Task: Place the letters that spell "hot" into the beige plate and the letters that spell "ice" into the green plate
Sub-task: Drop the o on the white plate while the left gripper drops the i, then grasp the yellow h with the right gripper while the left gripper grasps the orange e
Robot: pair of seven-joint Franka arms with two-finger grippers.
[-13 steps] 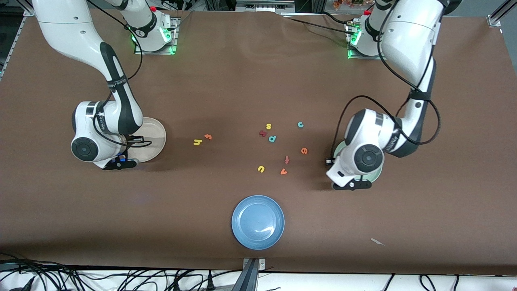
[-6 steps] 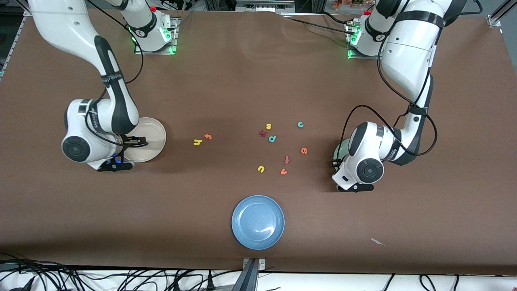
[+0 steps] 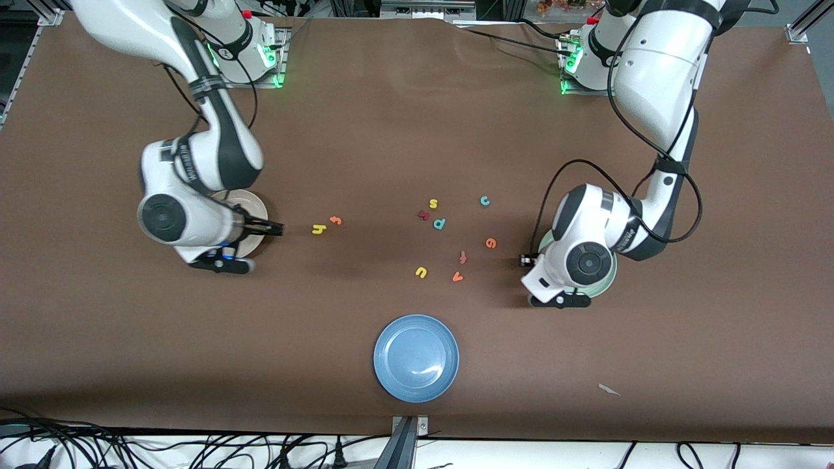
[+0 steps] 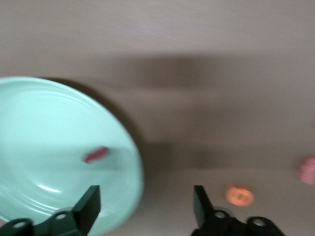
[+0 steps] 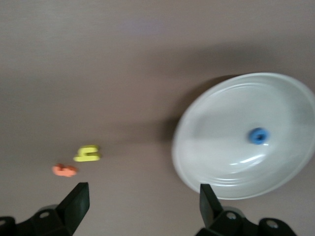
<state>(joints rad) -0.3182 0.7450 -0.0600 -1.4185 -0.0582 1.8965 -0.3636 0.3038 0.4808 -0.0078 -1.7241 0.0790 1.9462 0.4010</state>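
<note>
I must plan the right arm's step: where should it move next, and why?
Probably toward the yellow h. The right gripper is open and empty over the beige plate, where the blue o already lies; h and orange t lie on the table beside it.

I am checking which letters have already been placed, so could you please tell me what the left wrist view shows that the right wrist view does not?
Only the left wrist view shows the round pale green plate with the dark red bar-shaped foam i in it, and the orange foam e on the table.

Only the right wrist view shows the round cream-beige plate holding the blue ring-shaped foam o, with the yellow foam h and orange foam t outside it.

Both show the brown table and open black fingers.
</note>
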